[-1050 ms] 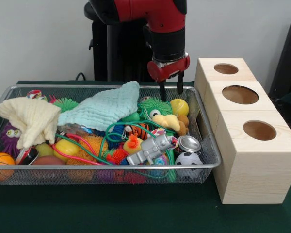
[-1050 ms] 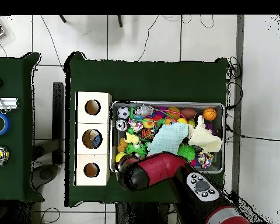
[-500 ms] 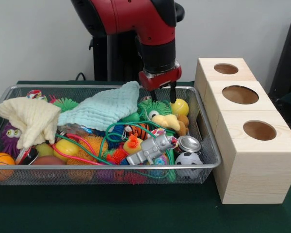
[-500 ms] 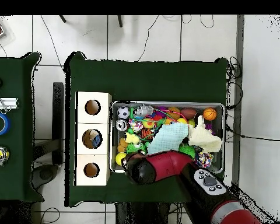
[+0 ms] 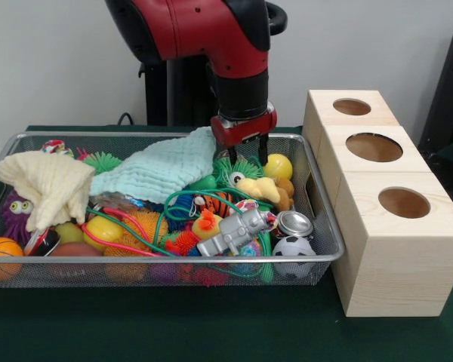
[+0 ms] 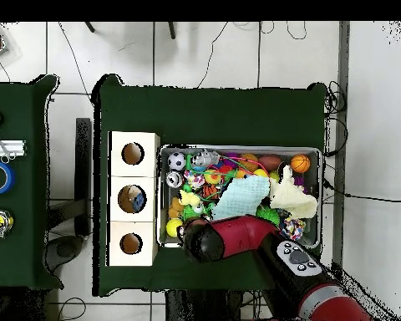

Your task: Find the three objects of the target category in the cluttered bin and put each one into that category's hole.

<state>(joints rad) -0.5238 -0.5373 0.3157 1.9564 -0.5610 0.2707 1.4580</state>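
My tool hangs with its two dark prongs spread and empty, just above the green spiky toy at the far side of the wire bin, beside the yellow ball. The mint cloth lies just left of it (front view). The wooden box with three holes stands touching the bin on the green surface.

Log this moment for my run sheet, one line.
gripper: open, empty | over green toy | bin: cluttered | box: three holes
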